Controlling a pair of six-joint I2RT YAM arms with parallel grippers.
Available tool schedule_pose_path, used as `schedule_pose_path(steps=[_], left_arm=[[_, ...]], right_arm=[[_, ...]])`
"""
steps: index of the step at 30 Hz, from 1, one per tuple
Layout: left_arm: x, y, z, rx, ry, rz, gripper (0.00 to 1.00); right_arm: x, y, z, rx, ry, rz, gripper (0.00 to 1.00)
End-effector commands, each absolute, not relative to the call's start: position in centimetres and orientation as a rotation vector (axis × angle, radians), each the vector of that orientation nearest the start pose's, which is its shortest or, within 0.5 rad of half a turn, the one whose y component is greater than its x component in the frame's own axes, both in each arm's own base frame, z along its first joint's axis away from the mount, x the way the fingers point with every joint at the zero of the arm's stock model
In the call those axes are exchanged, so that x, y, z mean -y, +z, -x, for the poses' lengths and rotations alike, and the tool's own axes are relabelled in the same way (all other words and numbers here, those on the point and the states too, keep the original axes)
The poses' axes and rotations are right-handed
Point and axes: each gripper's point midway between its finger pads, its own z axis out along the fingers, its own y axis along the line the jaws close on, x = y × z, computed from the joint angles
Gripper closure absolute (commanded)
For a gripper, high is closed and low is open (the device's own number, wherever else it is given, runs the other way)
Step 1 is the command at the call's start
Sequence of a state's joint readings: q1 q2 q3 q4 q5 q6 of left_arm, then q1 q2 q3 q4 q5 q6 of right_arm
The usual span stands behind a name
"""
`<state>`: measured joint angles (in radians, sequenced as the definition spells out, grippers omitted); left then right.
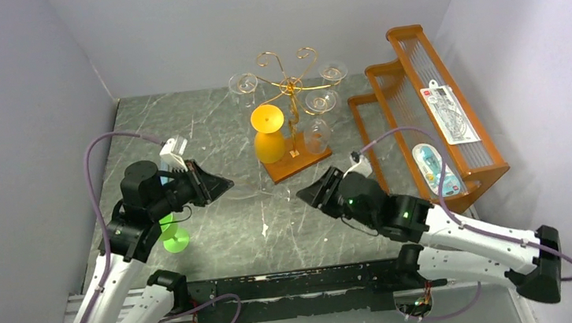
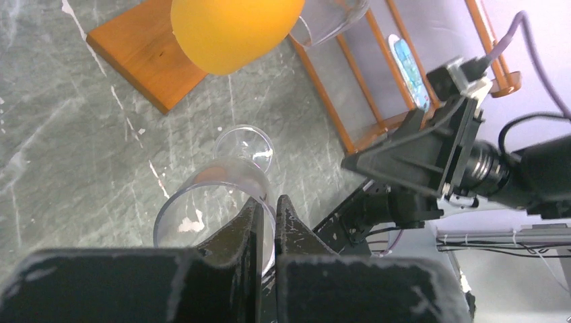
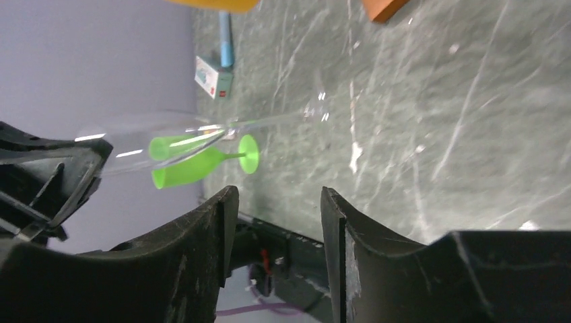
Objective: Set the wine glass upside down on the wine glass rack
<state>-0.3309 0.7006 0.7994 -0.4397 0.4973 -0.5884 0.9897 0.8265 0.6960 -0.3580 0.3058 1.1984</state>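
My left gripper [image 1: 224, 185] is shut on the rim of a clear wine glass [image 2: 214, 196] and holds it on its side above the table, foot [image 2: 244, 142] pointing away. The glass also shows in the right wrist view [image 3: 158, 142], with its stem running right. The gold wire rack [image 1: 289, 84] stands on a brown wooden base [image 1: 304, 162] at the back centre. Several clear glasses and an orange glass [image 1: 268, 133] hang on it upside down. My right gripper [image 1: 311, 191] is open and empty, facing the held glass from the right.
A green plastic wine glass [image 1: 172, 233] stands under my left arm, and also shows in the right wrist view [image 3: 195, 165]. An orange slatted wooden shelf [image 1: 419, 101] with two packages stands at the right. A small box [image 3: 214, 76] lies by the left wall.
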Motion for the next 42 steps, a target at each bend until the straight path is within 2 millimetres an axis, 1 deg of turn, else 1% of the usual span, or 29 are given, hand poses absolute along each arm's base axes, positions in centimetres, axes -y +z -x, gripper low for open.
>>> schedule_pose_path(steps=[1,5,8,10,14,19,23,28,32,36,39,42], left_arm=[[18.2,28.0,-20.7,-1.899,-1.127,-0.076,0.95],[18.7,27.7,-20.2,-1.881,-1.174,-0.106,0.95],[19.0,27.6,-19.7,-1.861,-1.207,-0.122,0.95],[19.0,27.6,-19.4,-1.853,-1.210,-0.132,0.95],[18.9,27.4,-19.1,-1.860,-1.205,-0.142,0.95],[19.0,27.6,-18.5,-1.843,-1.233,-0.162,0.95],[19.4,28.2,-17.7,-1.810,-1.268,-0.218,0.95],[19.8,29.3,-16.8,-1.760,-1.304,-0.285,0.95],[20.3,30.3,-16.1,-1.712,-1.337,-0.364,0.95],[20.6,31.1,-15.6,-1.682,-1.337,-0.421,0.95],[20.8,31.6,-15.2,-1.664,-1.347,-0.446,0.95],[20.8,31.6,-15.1,-1.657,-1.349,-0.454,0.95]], right_arm=[[-26.6,21.6,-18.1,-1.997,1.110,-0.805,0.49],[-29.9,22.0,-16.2,-1.986,1.102,-0.856,0.47],[-31.5,21.7,-15.5,-1.975,1.085,-0.924,0.45],[-32.1,21.4,-15.4,-1.970,1.082,-0.971,0.43],[-32.4,21.1,-15.6,-1.944,1.098,-1.035,0.41],[-31.6,20.8,-16.3,-1.892,1.077,-1.102,0.37],[-31.3,20.9,-17.4,-1.873,1.059,-1.129,0.36],[-31.6,21.0,-18.8,-1.872,1.101,-1.162,0.36],[-32.4,21.4,-19.4,-1.877,1.147,-1.176,0.42],[-33.6,22.0,-19.3,-1.888,1.205,-1.168,0.48],[-34.2,21.8,-19.1,-1.900,1.229,-1.173,0.52],[-34.5,21.5,-19.0,-1.908,1.249,-1.187,0.54]])
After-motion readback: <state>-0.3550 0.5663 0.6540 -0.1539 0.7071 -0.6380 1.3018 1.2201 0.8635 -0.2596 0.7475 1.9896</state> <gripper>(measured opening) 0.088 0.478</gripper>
